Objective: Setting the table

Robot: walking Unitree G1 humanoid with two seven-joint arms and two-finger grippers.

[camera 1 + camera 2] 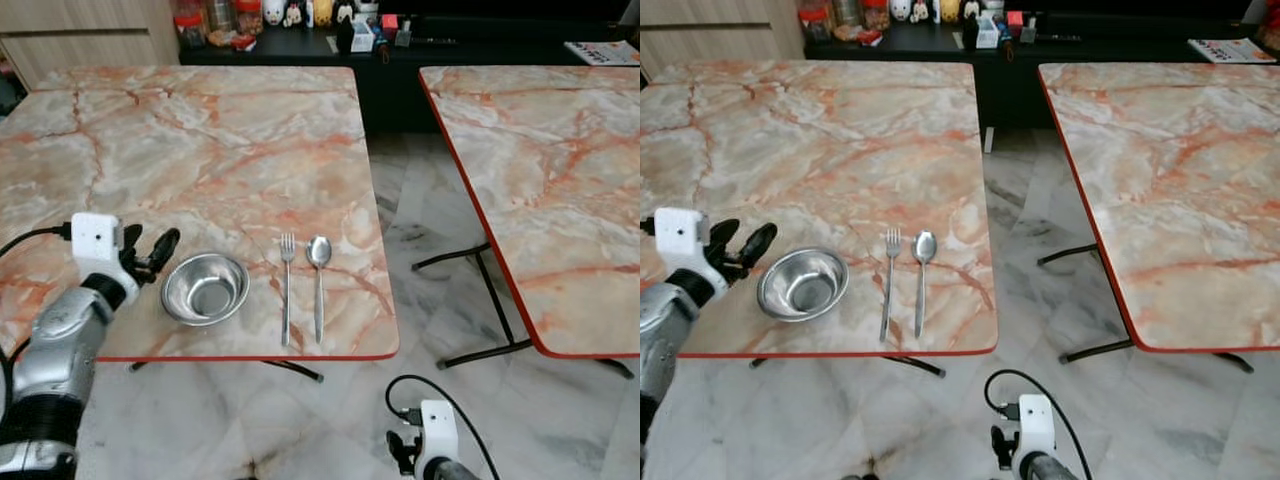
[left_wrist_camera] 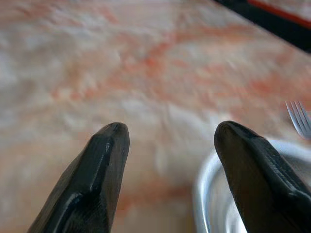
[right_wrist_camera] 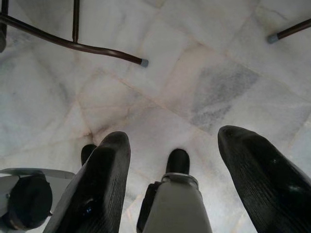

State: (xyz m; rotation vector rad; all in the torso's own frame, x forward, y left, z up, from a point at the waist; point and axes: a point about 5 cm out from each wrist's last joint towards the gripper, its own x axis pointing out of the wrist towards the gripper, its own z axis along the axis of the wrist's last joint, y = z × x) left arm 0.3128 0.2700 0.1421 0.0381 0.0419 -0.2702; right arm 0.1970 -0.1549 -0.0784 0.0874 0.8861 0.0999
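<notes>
Left gripper (image 1: 158, 252) is held wide beside the bowl (image 1: 205, 288), near the table's (image 1: 200, 130) front edge; thin, slippery steel, best pinched at the rim.

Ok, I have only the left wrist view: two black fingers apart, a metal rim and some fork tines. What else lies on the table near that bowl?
Observer: A fork lies right of the bowl, and a spoon lies right of the fork, with both handles toward the near edge of the table.
Operator: On which side of the bowl is my gripper?
Observer: The left gripper is at the bowl's left side, above the table. I cannot tell if it touches the rim.
Operator: And the other arm?
Observer: The right gripper hangs low, off the table, pointing at the marble floor with its fingers open.
</notes>
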